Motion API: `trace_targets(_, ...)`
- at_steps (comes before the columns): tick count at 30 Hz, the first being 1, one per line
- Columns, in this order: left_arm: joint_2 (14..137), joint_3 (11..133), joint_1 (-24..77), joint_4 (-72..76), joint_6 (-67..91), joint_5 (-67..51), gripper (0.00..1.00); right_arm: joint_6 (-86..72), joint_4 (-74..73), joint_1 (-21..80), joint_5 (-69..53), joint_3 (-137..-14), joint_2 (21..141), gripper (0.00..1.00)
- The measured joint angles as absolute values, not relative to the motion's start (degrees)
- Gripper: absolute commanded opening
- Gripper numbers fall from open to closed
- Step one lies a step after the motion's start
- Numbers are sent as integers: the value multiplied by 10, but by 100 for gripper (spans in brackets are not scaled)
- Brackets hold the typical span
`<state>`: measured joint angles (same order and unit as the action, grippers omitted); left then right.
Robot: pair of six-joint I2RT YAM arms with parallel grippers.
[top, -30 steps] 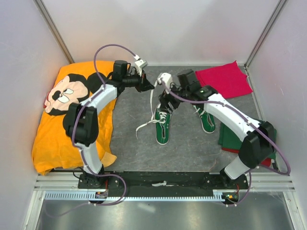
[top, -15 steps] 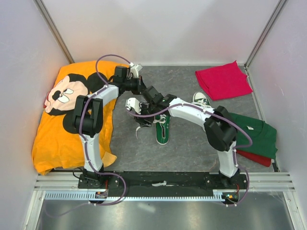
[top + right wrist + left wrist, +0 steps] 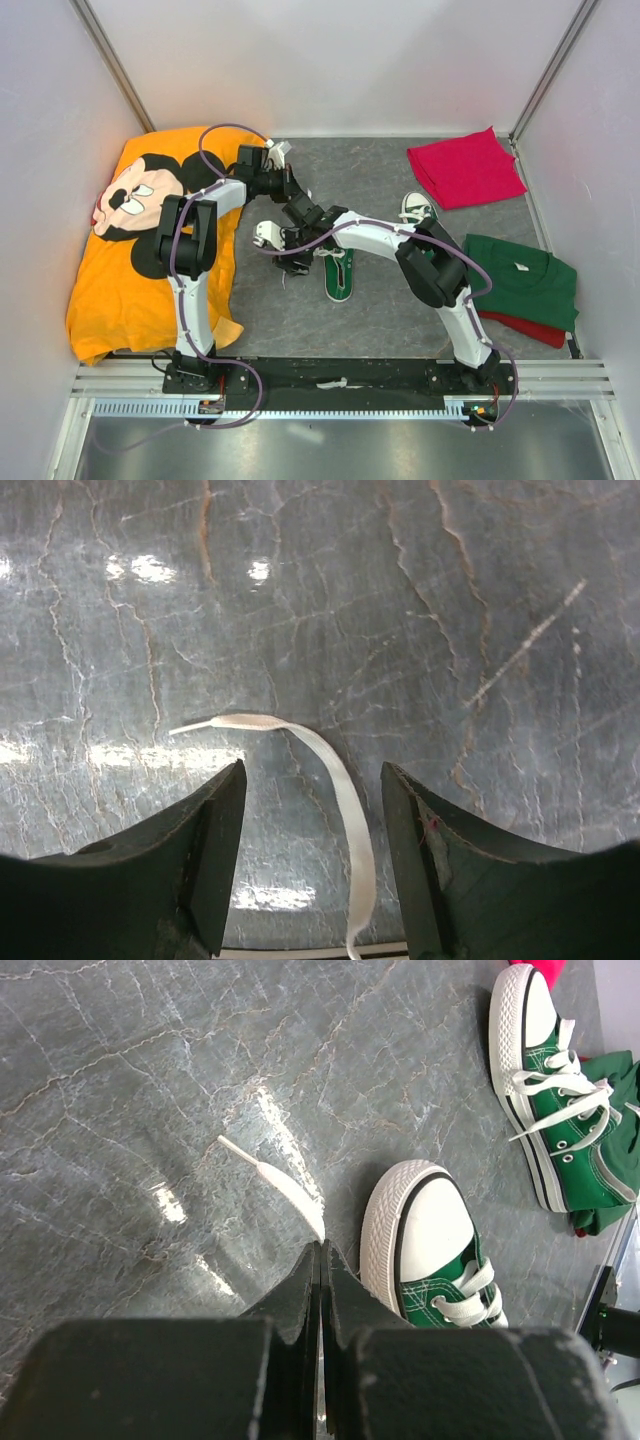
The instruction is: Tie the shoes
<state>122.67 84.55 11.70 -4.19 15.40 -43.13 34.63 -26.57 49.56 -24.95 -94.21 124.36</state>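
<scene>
Two green shoes with white toe caps stand on the grey table, one in the middle and one farther right. In the left wrist view they are the near shoe and the far shoe. My left gripper is shut on a white lace that runs out from its tips onto the table. In the top view, my left gripper is left of the middle shoe. My right gripper is open, low over the table, with a loose lace lying between its fingers, untouched. From above, my right gripper is just below the left one.
An orange cartoon-mouse shirt covers the table's left side. A folded red cloth lies at the back right. A green cloth is on a red one at the right wall. My right arm spans the middle shoe.
My right arm has swung left, from above the shoes to the table left of the middle shoe, over a lace end. The left gripper has shifted slightly, still shut.
</scene>
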Motion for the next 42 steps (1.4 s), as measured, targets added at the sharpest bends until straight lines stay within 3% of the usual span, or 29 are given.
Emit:
trace_targets(5,1227,846,117,-42,154,-431,2,370,-266,509,-249,-941,1247,66)
trace_targets(9,1228,845,117,-42,155,-431,2,386,-265,518,-246,-939,1249,54)
trace_targets(14,1228,842,117,-42,156,-431,2,398,-260,523,-245,-934,1258,49)
trace_targets(17,1228,840,117,-42,158,-431,2,405,-254,523,-247,-929,1257,38)
trace_targets(21,1228,837,117,-42,158,-431,2,414,-251,526,-255,-921,1254,0)
trace_targets(32,1190,790,113,-59,133,-435,2,383,-254,524,-228,-883,1209,0)
trace_targets(42,1027,707,109,-164,-37,-455,2,280,-314,430,-266,-828,1011,0)
